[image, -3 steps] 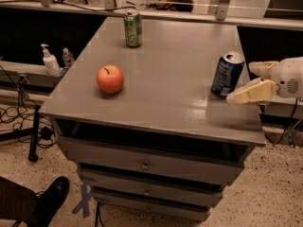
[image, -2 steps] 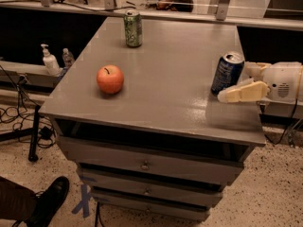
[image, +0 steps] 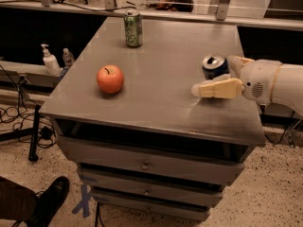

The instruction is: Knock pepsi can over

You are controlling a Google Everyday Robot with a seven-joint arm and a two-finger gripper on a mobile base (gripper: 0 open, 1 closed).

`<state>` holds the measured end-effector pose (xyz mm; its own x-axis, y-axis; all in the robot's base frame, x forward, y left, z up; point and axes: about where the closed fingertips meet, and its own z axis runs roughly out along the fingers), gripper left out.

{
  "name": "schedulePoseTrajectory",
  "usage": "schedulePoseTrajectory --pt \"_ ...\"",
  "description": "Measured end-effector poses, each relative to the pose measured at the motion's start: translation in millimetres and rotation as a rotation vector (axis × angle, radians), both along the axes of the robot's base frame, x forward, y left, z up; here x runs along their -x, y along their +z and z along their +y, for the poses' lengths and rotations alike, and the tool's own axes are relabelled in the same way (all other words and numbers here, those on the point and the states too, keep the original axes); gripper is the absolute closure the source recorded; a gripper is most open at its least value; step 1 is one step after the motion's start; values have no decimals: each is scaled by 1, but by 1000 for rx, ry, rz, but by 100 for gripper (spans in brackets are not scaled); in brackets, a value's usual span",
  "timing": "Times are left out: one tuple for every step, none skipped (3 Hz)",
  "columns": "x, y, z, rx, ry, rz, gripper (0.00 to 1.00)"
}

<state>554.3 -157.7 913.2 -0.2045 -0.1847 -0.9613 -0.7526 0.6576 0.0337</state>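
Pepsi can is tilted to the left, silver top up, gripper alongside.

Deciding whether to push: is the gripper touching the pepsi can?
Cannot tell. In the camera view the gripper, at right, overlaps the lower half of the pepsi can, hiding any contact or gap.

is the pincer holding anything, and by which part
Cannot tell. The pincer lies at the right edge of the grey table, alongside the lower body of the dark blue aluminium pepsi can; no grip shows.
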Motion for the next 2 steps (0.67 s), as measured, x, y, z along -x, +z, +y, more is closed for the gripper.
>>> schedulePoseTrajectory --pt "8 12 49 6 -2 -12 0" --pt "14 15 87 28 33 -19 0"
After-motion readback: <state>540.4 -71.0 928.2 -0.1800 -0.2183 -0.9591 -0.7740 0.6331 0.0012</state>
